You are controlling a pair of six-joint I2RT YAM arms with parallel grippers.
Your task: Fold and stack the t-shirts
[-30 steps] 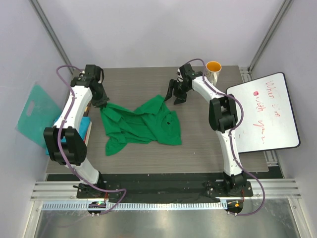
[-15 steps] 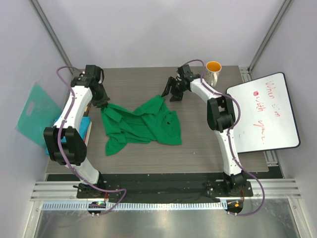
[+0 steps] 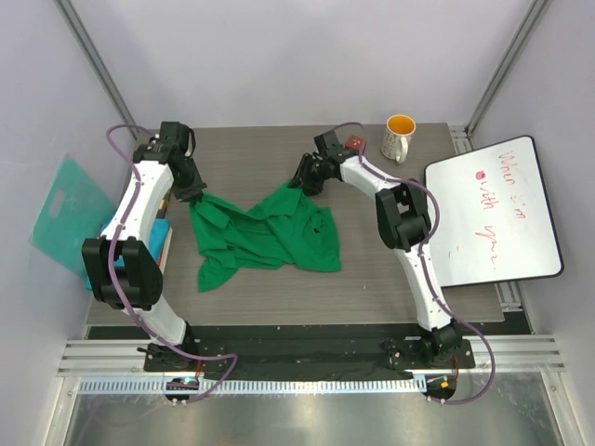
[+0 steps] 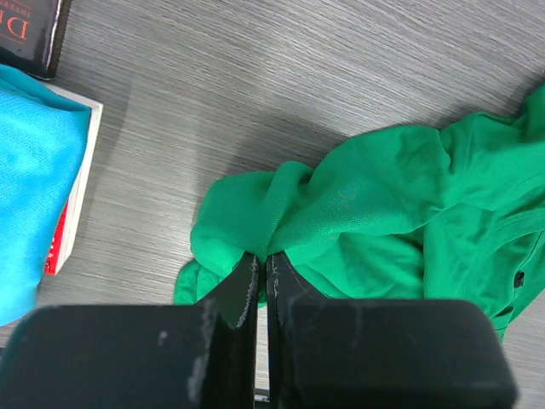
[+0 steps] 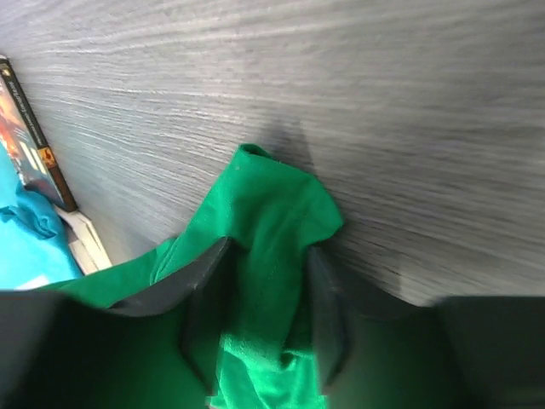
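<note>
The bright green t-shirt (image 3: pixel 265 232) lies crumpled in the middle of the table. My left gripper (image 3: pixel 192 193) is shut on its far left corner; in the left wrist view the gripper (image 4: pixel 262 258) pinches a fold of the green cloth (image 4: pixel 383 196). My right gripper (image 3: pixel 305 178) is at the shirt's far right corner. In the right wrist view the gripper (image 5: pixel 268 247) stands open, its fingers on either side of a raised green fold (image 5: pixel 272 204), with narrow gaps showing. The teal-blue t-shirt (image 4: pixel 34 196) lies on books at the left, mostly hidden under the left arm.
A white mug (image 3: pixel 400 137) with an orange inside stands at the back right. A whiteboard (image 3: pixel 497 209) lies at the right edge. A stiff teal board (image 3: pixel 67 214) leans off the table's left side. Books (image 4: pixel 72 213) lie under the blue cloth.
My right gripper has swung left from near the mug onto the green shirt's far right corner, and its jaws have narrowed around the fold. The left gripper has stayed put.
</note>
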